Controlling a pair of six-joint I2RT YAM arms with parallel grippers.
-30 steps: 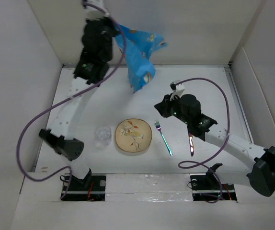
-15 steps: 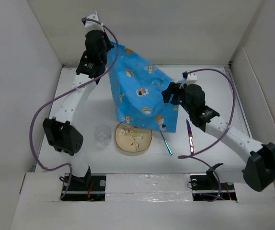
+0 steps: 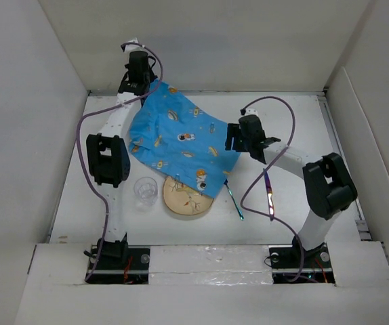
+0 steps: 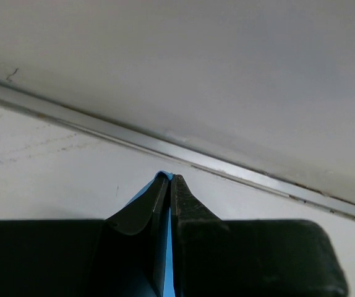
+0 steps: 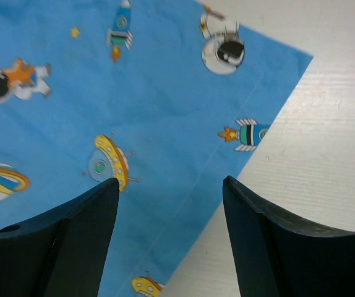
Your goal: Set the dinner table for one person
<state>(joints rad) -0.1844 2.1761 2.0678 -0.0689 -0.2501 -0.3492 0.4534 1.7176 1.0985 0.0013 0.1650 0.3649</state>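
Note:
A blue cartoon-print placemat (image 3: 181, 139) lies spread on the white dinner table (image 3: 303, 128), its near corner draped over a patterned plate (image 3: 184, 202). My left gripper (image 3: 142, 87) is at the far wall, shut on the placemat's back corner; a sliver of blue placemat (image 4: 167, 247) shows between its closed jaws, and the left gripper (image 4: 169, 178) points at the wall's foot. My right gripper (image 3: 231, 141) hovers open over the placemat's right edge. In the right wrist view the right gripper (image 5: 170, 182) holds nothing, with the placemat (image 5: 103, 93) below it.
A clear glass (image 3: 145, 189) stands left of the plate. A teal fork (image 3: 234, 202) and a knife (image 3: 269, 195) lie to the plate's right. Upright white panels (image 3: 59, 61) close in the table at the back and sides.
The placemat went from hanging bunched in the air to lying spread on the table. My left gripper lowered its corner at the far wall. My right gripper moved to its right edge.

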